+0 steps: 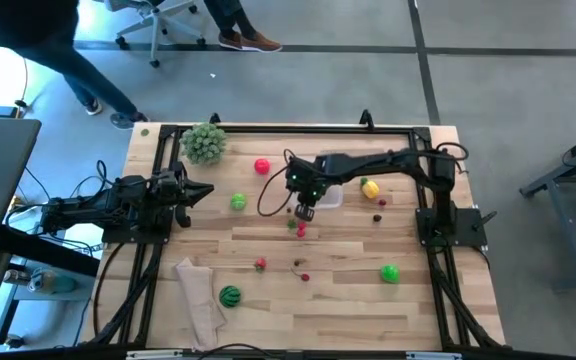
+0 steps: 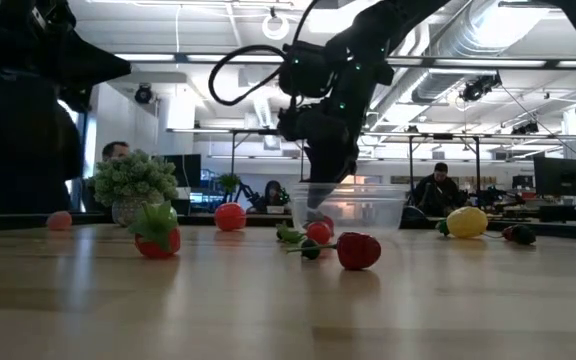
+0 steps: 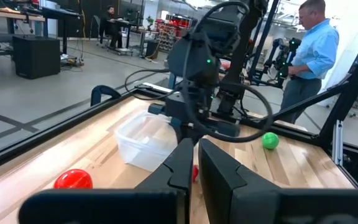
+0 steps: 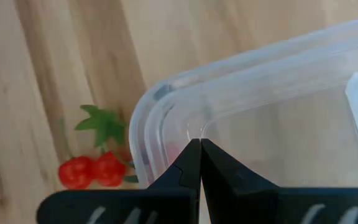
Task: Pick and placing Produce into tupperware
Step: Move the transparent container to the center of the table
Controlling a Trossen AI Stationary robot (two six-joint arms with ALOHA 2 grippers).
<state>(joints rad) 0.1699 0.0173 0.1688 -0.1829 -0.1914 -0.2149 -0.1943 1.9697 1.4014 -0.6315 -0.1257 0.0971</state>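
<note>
The clear square tupperware (image 1: 330,196) stands on the table right of centre, also seen in the low view (image 2: 353,208). My right gripper (image 1: 305,211) hangs shut, pointing down over the container's left corner (image 4: 166,106); nothing shows between its fingers. Next to that corner lie a red twin tomato with green leaves (image 4: 92,169) and its spot in the high view (image 1: 301,229). Other produce is scattered about: a red ball (image 1: 261,166), a green one (image 1: 238,202), a yellow one (image 1: 370,187), a green one (image 1: 390,272), a striped watermelon (image 1: 230,295). My left gripper (image 1: 204,191) waits shut at the table's left. My right gripper has its shut fingertips (image 4: 191,155) just over the inner side of the tupperware's corner rim (image 4: 160,93), coming from above and pointing down. Whether they touch the plastic, I cannot tell.
A pale-green leafy ball (image 1: 205,142) sits at the far left, a beige cloth (image 1: 198,300) at the near left. A small strawberry (image 1: 260,264) and dark berries (image 1: 301,266) lie near the middle. A person in a blue shirt (image 3: 316,50) stands beyond the table.
</note>
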